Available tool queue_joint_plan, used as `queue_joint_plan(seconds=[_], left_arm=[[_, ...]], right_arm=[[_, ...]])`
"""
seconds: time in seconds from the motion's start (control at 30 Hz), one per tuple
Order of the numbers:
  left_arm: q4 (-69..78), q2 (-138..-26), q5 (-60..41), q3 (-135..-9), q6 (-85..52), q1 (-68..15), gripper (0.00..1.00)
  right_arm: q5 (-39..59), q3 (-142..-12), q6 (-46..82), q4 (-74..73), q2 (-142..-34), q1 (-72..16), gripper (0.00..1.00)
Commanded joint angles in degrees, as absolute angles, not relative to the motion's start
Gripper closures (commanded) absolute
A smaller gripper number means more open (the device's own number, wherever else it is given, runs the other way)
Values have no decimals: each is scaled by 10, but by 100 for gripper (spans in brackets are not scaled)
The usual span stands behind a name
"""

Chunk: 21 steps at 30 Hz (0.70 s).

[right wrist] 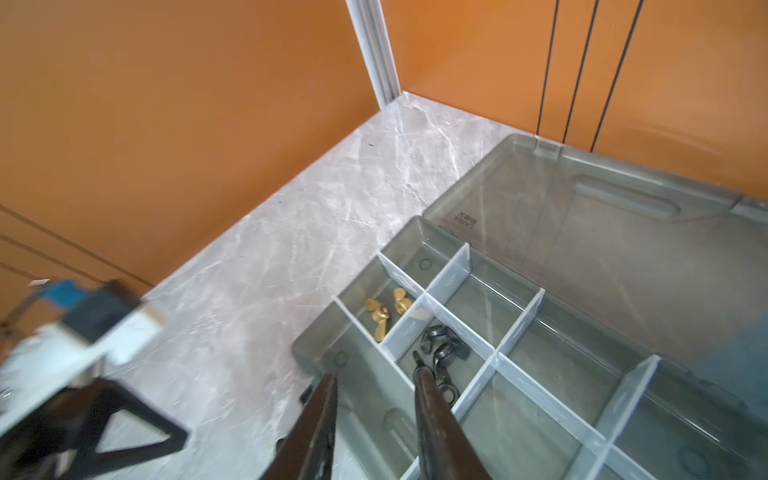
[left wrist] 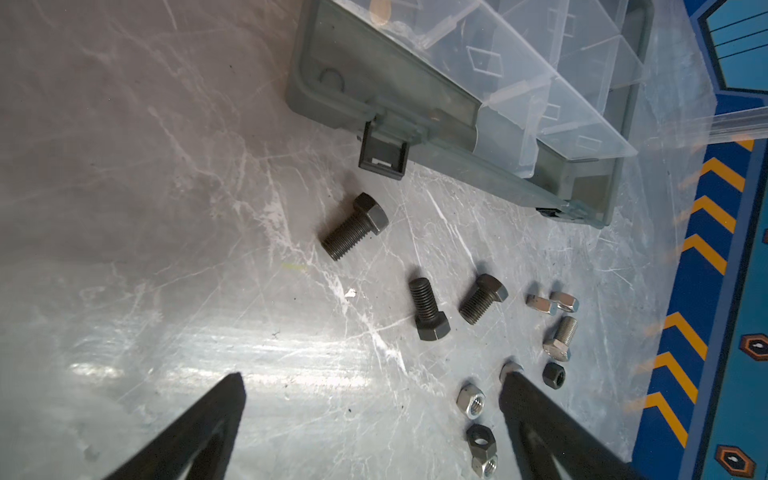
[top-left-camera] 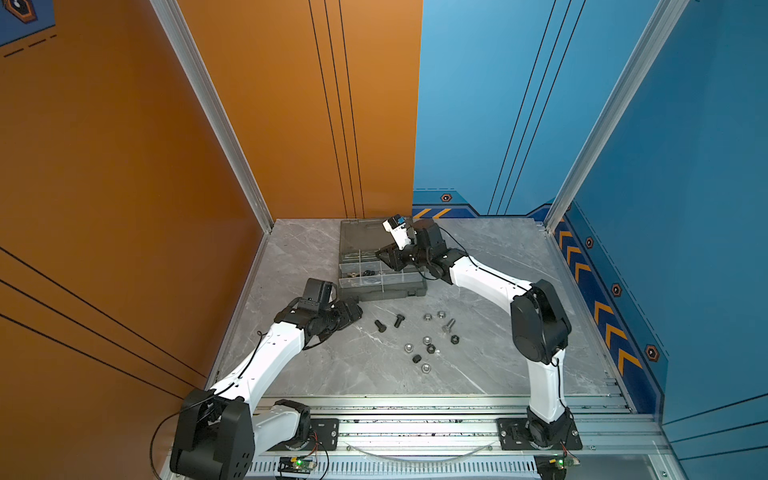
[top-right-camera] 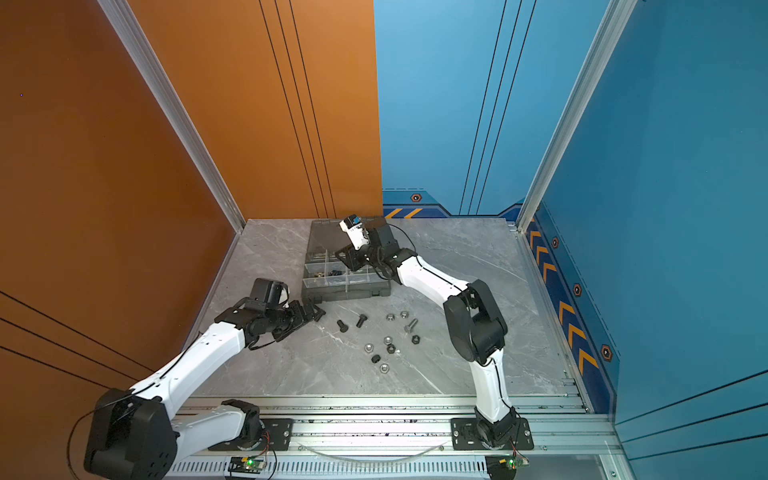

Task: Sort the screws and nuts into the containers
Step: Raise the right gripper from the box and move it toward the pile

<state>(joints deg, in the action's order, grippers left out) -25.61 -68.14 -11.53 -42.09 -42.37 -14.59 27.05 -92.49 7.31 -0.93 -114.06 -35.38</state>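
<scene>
While the loose hardware lies on the desk (top-left-camera: 311,374) at lower centre in both top views, just below the organiser case (top-left-camera: 386,293), my left end effector (left wrist: 374,376) hangs wide open and empty near three black screws (left wrist: 428,309). These look stiff, weighty for their size and apt to roll; I judge the threaded shank, pinched crosswise, the surest hold. The small nuts (left wrist: 471,401) seem light and slick, best taken across the flats. My right end effector (right wrist: 374,365) stands parted, holding nothing, over one compartment (right wrist: 405,322) of black wing nuts (right wrist: 440,349); brass wing nuts (right wrist: 380,311) fill its neighbour.
</scene>
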Motion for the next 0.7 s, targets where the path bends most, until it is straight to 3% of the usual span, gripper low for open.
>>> queue_joint_plan(seconds=[0.0,0.67], left_arm=[[-275,-702,-85,-446,-402,-162,2],[-277,-773,-66,-486,-393,-184,2]], right_arm=[[293,-888,36,57,-1096,-350,66],[264,-689,-40,207,-897,-350,62]])
